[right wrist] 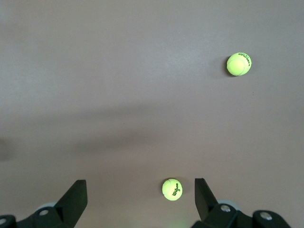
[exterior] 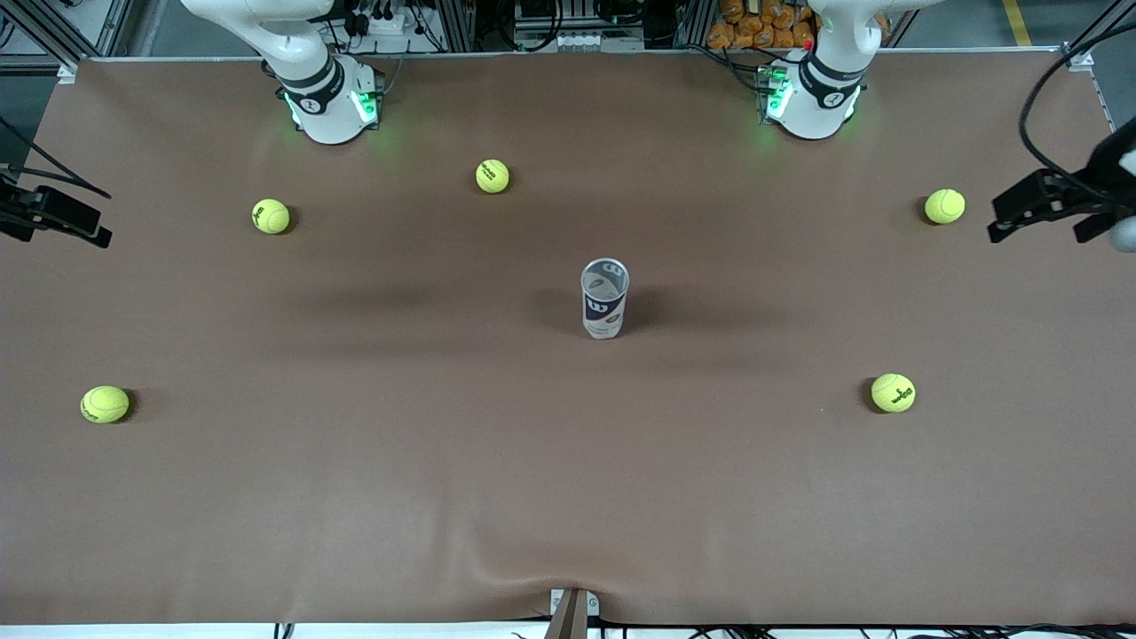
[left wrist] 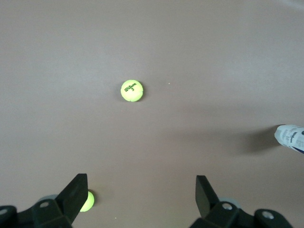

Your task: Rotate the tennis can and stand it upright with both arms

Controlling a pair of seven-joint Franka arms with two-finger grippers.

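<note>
The tennis can stands upright in the middle of the table, open end up, with the blue and white label toward the front camera. Its edge also shows in the left wrist view. My left gripper is open and empty, up in the air over the left arm's end of the table, well away from the can. It shows wide open in its wrist view. My right gripper is open and empty over the right arm's end of the table, also wide open in its wrist view.
Several yellow-green tennis balls lie scattered: one near the arm bases, two toward the right arm's end, two toward the left arm's end. The brown table cover is wrinkled near the front edge.
</note>
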